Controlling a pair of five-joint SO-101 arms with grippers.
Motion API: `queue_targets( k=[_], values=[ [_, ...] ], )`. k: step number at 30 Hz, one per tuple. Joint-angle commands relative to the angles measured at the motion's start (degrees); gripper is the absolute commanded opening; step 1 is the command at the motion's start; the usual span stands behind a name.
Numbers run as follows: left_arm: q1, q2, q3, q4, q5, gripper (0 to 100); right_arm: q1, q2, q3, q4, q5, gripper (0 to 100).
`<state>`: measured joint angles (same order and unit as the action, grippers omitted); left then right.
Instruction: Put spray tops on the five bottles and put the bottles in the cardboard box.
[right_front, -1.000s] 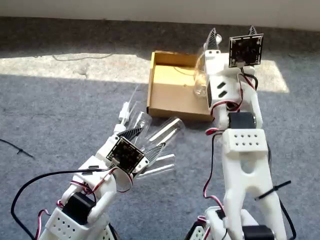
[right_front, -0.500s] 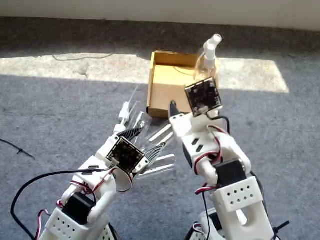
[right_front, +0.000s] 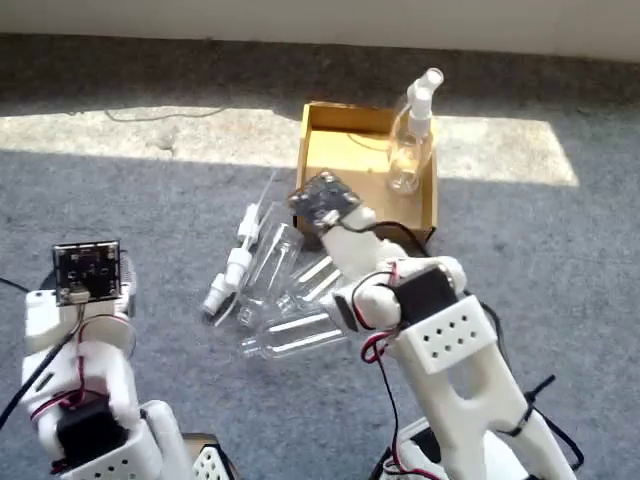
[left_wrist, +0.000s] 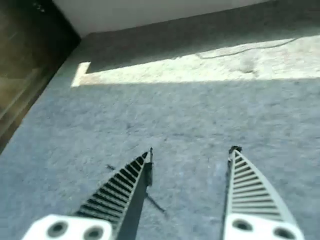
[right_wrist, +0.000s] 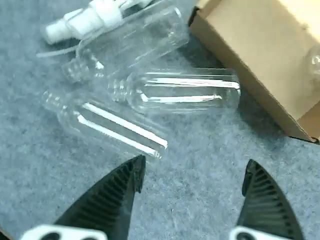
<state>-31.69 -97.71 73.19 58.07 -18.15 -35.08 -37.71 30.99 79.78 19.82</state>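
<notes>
The grey tabletop is part in sun, part in shade. The box is open on it, and everything else is placed from the box.

Two capped bottles stand upright inside the box, in a corner. Three uncapped bottles lie on their sides just outside the box:
- One bottle lies just beside the box wall.
- A second bottle lies a little farther off.
- A third bottle lies farthest from the box.

Loose spray tops lie against the second bottle, on its side away from the box.

The right gripper hangs near the box, just beside the third bottle, with its fingers spread wide and nothing held. The left gripper is well apart from the box over bare tabletop, its fingers only partly open and empty.

The bottles are judged to be light, stiff clear plastic. They are smooth and round, so rolling or slipping is likely. Each would best be gripped across mid-body, with the neck left free. The spray tops are judged to be light, with thin bendable tubes, and are best taken by the collar.

No writing can be read on the bottles or the box.
</notes>
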Motion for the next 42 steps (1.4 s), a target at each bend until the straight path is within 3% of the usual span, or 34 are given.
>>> queue_targets(
  k=[1,9,16,18,21,26,30,36,42],
  values=[
    [-15.0,0.1,-1.8,-0.4,-10.7,22,-7.8,6.6,-6.8,1.9,7.4,26.4],
    [-26.1,0.1,9.3,-17.3,-21.5,22,-14.9,18.8,-7.4,1.8,22.5,26.6],
    [-32.7,2.2,4.8,-24.1,-22.2,22,-16.6,23.7,-4.9,-7.8,25.2,26.6],
    [-31.5,8.0,-2.4,-19.8,-20.5,22,-16.7,23.9,-3.6,-10.1,25.0,26.6],
    [-26.9,23.3,-18.8,-7.1,-18.6,22,-16.5,22.8,-0.9,-13.7,23.3,26.6],
    [-14.5,52.2,-49.1,16.3,-18.2,22,-16.5,19.7,6.1,-21.2,22.9,26.6],
    [-6.7,69.9,-71.1,30.2,-18.0,22,-16.4,18.5,9.4,-23.8,22.6,26.6],
    [-3.3,88.0,-90.8,38.8,-18.0,22,-17.5,17.4,10.2,-24.0,22.7,26.6],
    [-3.4,95.3,-94.4,39.1,-18.0,22,-20.7,17.9,13.1,-24.1,22.6,26.7]
  ],
)
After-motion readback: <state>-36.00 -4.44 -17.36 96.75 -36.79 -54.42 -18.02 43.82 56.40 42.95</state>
